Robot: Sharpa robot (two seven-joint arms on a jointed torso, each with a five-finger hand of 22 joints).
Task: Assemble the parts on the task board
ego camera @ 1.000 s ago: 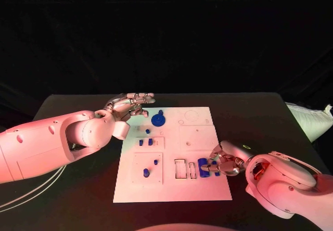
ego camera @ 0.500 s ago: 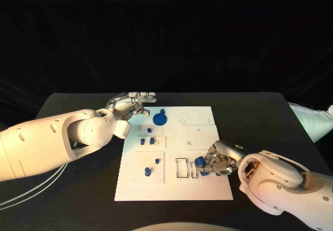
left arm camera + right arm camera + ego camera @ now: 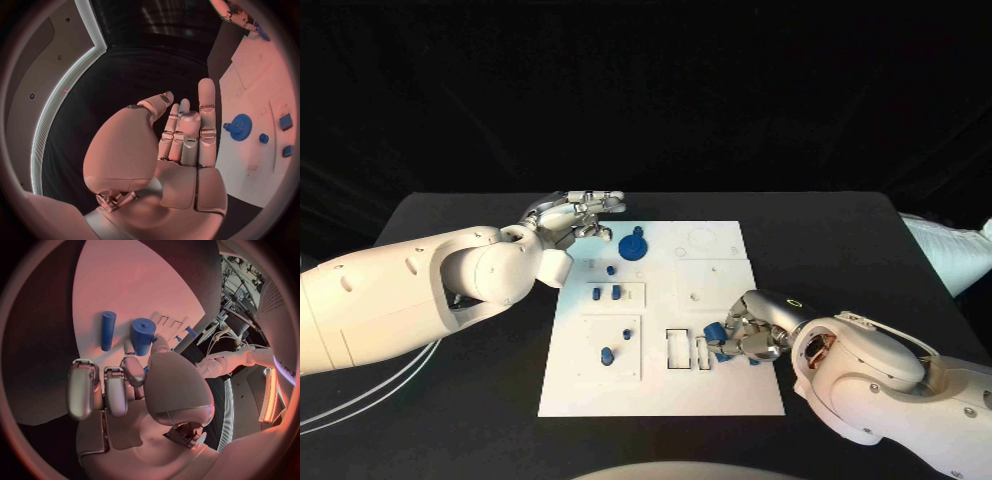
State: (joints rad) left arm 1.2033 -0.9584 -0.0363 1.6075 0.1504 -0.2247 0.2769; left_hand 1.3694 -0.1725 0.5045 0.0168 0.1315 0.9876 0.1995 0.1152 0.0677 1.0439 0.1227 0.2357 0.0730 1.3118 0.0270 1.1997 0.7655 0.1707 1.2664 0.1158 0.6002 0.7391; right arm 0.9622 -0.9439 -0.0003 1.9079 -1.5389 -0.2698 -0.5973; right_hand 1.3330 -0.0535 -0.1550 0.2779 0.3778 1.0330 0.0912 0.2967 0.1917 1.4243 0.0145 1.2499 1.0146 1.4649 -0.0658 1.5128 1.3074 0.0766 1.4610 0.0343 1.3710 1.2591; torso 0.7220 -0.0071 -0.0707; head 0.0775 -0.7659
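Blue cylinder (image 3: 142, 336) is what I see pinched in my right robot hand (image 3: 750, 340), held between the thumb and a curled finger; in the right wrist view its round end face points away from the palm, so its long axis runs out from the fingers toward the task board (image 3: 733, 390). A second, thinner blue peg (image 3: 107, 330) lies flat on the board just beside it, its long axis roughly in line with the held one. From the head view the right robot hand sits at the board's right edge, next to the row of narrow rectangular slots (image 3: 678, 350), with blue showing between its fingers.

My left robot hand (image 3: 574, 215) hangs over the table (image 3: 848, 230) just off the board's far left corner, fingers straight and close together, holding nothing. Near it on the board lies the blue gear (image 3: 633, 246), with small blue pieces (image 3: 606, 293) further down the left side and another blue part (image 3: 606, 356) in the lower left panel.

Compared with a second ago, the right robot hand has shifted a little toward the slots and turned slightly over the board, still gripping the cylinder. The left robot hand has stayed where it was, and I see no change in the gear or the small pieces.
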